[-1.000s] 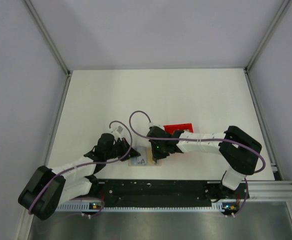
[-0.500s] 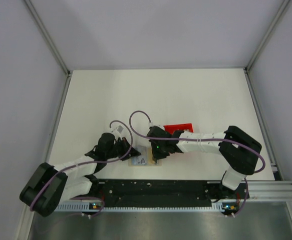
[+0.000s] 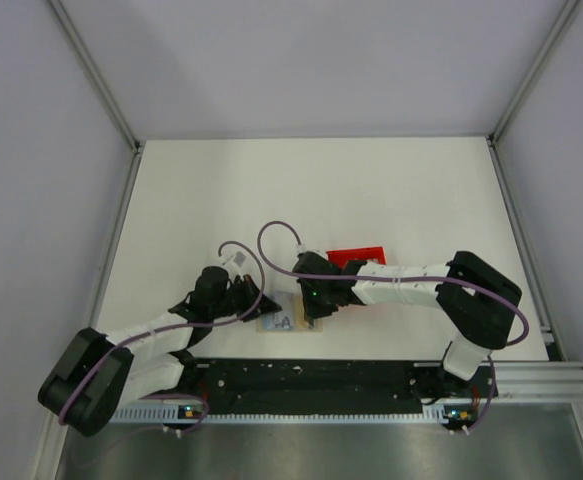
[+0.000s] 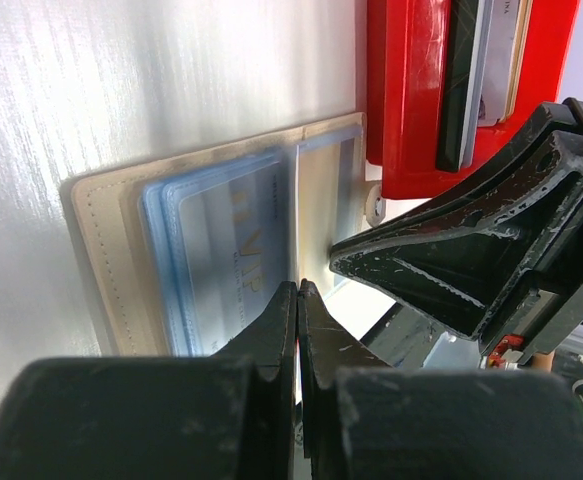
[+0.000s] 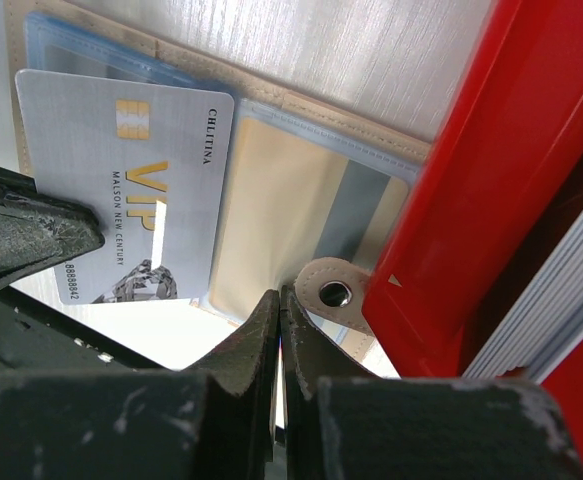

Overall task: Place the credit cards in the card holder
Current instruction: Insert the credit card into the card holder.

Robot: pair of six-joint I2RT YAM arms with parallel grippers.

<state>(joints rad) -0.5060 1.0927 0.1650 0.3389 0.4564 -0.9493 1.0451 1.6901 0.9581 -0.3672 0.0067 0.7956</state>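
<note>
Both pairs of fingers are pinched shut: the left gripper (image 4: pixel 296 292) tips on a silver card at the open holder (image 4: pixel 101 250) fold, the right gripper (image 5: pixel 279 297) by its snap tab (image 5: pixel 331 293). The card (image 5: pixel 121 170) lies on the holder's left half. The red tray (image 5: pixel 481 190) with more cards (image 4: pixel 468 70) sits just beside it.

The card holder (image 5: pixel 281 190) lay open just beyond the right gripper (image 5: pixel 279 298), a credit card (image 5: pixel 121 180) on its left half. The tray (image 5: pixel 471 200), holding more cards (image 5: pixel 571 290), stood touching its right.
</note>
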